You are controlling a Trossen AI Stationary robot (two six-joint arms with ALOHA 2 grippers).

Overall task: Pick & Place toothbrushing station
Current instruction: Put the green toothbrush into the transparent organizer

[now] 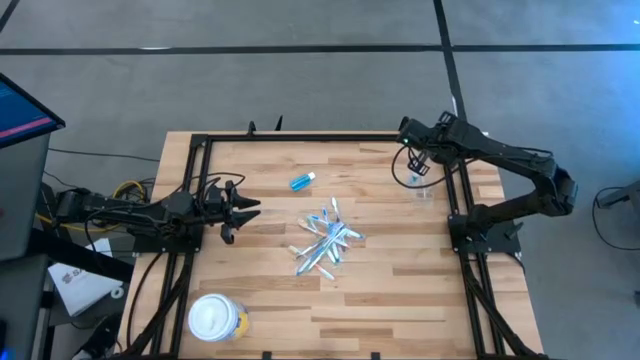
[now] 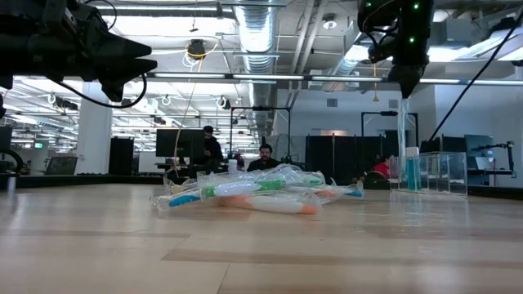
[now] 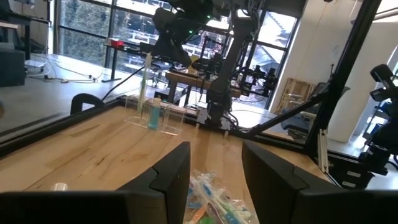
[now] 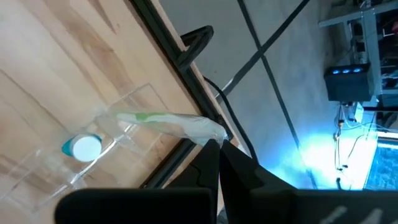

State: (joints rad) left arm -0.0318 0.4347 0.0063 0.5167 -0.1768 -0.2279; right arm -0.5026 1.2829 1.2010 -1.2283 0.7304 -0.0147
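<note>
Pinched together, the right gripper's fingers [image 4: 214, 149] clamp the end of a wrapped toothbrush [image 4: 171, 123] with a green-and-white handle, holding it over the clear divided box that stands at the far right edge of the table [image 1: 400, 290], just inside the black frame rail. From the low view the right gripper [image 2: 406, 82] hangs directly above that box [image 2: 429, 171], and a white-capped blue item already stands inside it, though what it is looks unclear through the clear wall. Partly open and empty, the left gripper [image 3: 214, 171] hovers at the table's left side, pointing toward the pile of wrapped toothbrushes [image 1: 325, 242] heaped near the middle of the wood. A small blue tube [image 1: 302, 181] lies alone on the table farther back from the pile, well apart from both arms. Near the front left corner sits a yellow tub [image 1: 217, 319] with a white lid.
</note>
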